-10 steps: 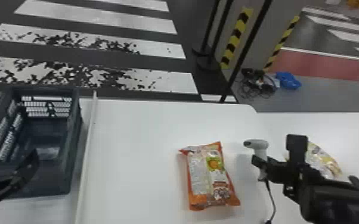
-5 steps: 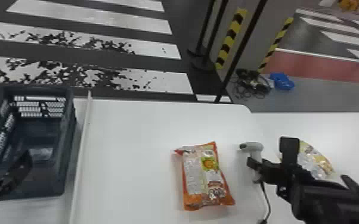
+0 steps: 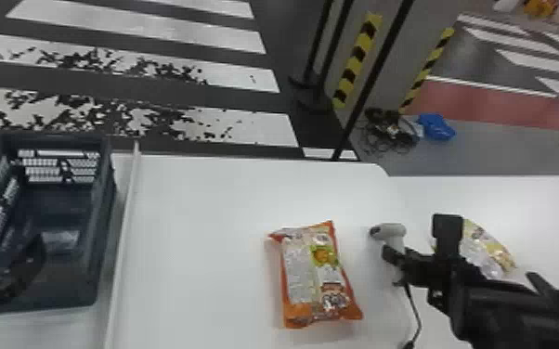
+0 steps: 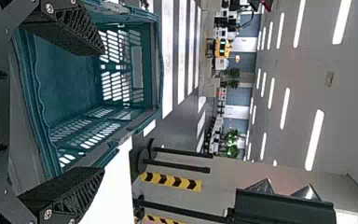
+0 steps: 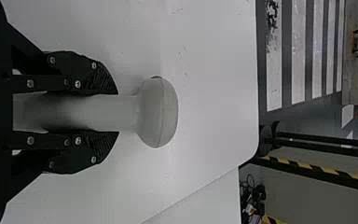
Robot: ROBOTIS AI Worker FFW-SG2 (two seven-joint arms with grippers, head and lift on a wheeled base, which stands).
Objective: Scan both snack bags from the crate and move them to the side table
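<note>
The head view has swung slightly; right claw (image 3: 395, 267) still clamps the scanner (image 3: 392, 232), just right of the orange bag (image 3: 315, 278). Left claw (image 3: 28, 264), fingers apart, is at the near part of the crate (image 3: 103, 209), its walls close. Between the claws, a wide stretch of tabletop (image 3: 209, 209) separates crate and orange bag. Right of the right claw, the second bag (image 3: 497, 248) lies on the side table (image 3: 543, 209). Striped floor (image 3: 153, 104) lies beyond.
</note>
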